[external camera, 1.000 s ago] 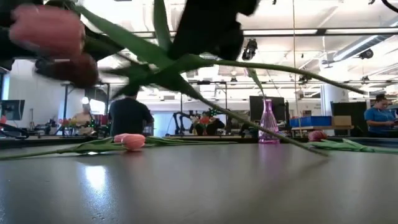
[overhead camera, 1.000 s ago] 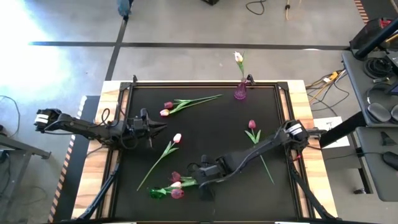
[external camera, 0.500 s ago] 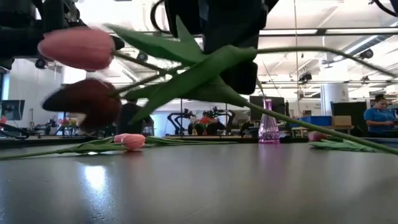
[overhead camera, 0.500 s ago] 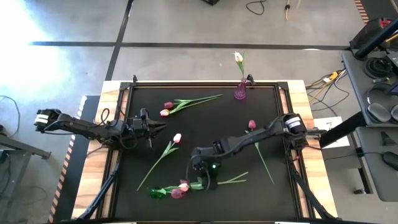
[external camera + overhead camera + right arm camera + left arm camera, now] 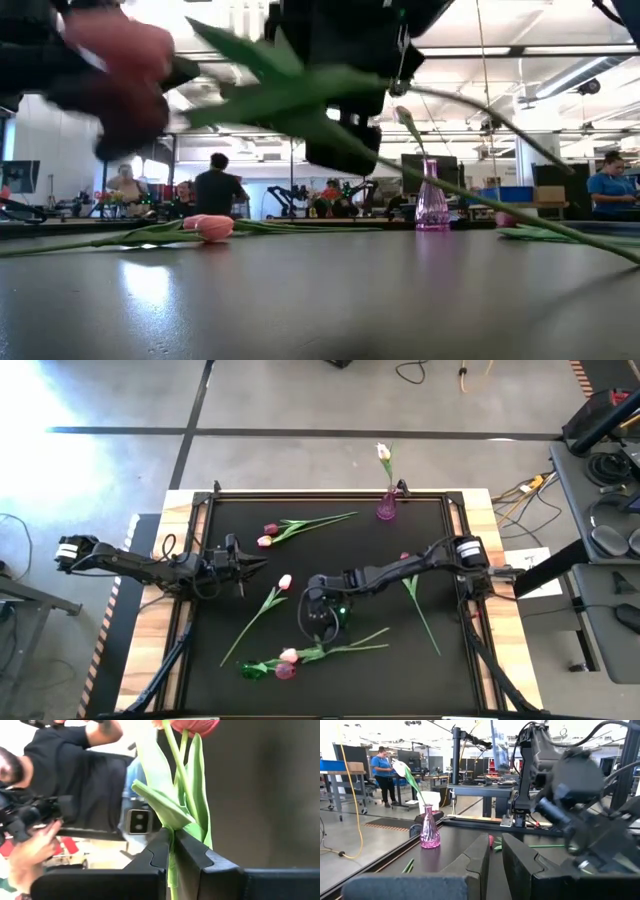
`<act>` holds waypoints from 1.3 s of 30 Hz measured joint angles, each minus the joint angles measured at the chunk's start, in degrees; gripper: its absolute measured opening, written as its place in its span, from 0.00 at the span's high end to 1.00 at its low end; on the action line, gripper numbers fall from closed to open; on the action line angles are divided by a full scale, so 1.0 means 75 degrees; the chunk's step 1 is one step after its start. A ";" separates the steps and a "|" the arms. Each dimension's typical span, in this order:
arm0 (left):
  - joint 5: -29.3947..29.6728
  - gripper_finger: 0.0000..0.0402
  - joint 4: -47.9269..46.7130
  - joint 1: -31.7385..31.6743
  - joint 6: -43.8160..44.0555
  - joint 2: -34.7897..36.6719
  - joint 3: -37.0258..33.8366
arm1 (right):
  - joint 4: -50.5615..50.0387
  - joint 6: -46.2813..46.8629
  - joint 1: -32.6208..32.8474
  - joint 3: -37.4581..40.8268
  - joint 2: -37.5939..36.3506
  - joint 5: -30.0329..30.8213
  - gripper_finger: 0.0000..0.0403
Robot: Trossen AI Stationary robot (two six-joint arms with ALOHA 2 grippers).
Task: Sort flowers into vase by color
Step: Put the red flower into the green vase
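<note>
My right gripper (image 5: pixel 322 626) is over the near middle of the table, shut on tulips whose pale pink head (image 5: pixel 288 655) and dark magenta head (image 5: pixel 284 671) lie beside a green vase (image 5: pixel 250 671); their stems (image 5: pixel 370 640) trail right. My left gripper (image 5: pixel 255 567) waits slightly open at the table's left. A purple vase (image 5: pixel 386 508) at the far edge holds one pale tulip (image 5: pixel 383 452). On the table lie a magenta-and-pink pair (image 5: pixel 268 536), a pale tulip (image 5: pixel 285 582) and a magenta tulip (image 5: pixel 405 560). My right gripper pinches green stem and leaves (image 5: pixel 172 832) between its two fingers, partway down from the magenta head (image 5: pixel 192 725). In the low view the heads (image 5: pixel 125 60) and leaves hang above the table, and one stem (image 5: pixel 520 215) slants down toward the right.
The right arm (image 5: pixel 400 572) crosses the table's middle, over the magenta tulip's stem. The low view looks past the purple vase (image 5: pixel 431 195) to people in the room. A person holding a device shows in the right wrist view (image 5: pixel 75 775). Raised rails edge the black mat.
My right gripper has moved a little toward the far edge, carrying the tulips. Their stems, under the arm before, now show trailing right. The heads have shifted slightly beside the green vase. In the low view the held tulips have shifted slightly in the foreground.
</note>
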State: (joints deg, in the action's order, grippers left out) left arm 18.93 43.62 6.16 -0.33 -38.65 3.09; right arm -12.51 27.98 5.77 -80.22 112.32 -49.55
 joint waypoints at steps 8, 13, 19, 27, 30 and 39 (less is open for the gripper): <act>-0.0004 0.91 -0.0034 0.0001 0.0147 -0.0006 0.0000 | -0.0140 -0.1282 -0.0282 0.0343 0.0005 0.1253 0.96; -0.0004 0.91 -0.0062 0.0001 0.0225 -0.0020 0.0000 | -0.0257 -0.1930 -0.0261 0.0384 0.0005 0.2095 0.91; -0.0004 0.91 -0.0064 -0.0001 0.0312 -0.0020 0.0000 | -0.0624 -0.1975 -0.0036 0.0368 -0.0028 0.2603 0.73; -0.0001 0.91 -0.0057 -0.0001 0.0191 -0.0048 0.0000 | -0.2250 -0.2155 0.0863 0.0259 -0.0629 0.5238 0.54; -0.0001 0.91 -0.0058 -0.0001 0.0163 -0.0079 0.0000 | -0.2723 -0.1840 0.1297 0.0262 -0.0800 0.6215 0.51; -0.0001 0.91 -0.0078 0.0001 0.0109 -0.0144 0.0000 | -0.2637 -0.1506 0.2150 0.0264 -0.0345 0.6587 0.55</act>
State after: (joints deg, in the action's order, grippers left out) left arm 18.92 43.03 6.17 0.49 -39.73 3.09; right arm -32.28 16.69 21.89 -78.24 109.73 -0.14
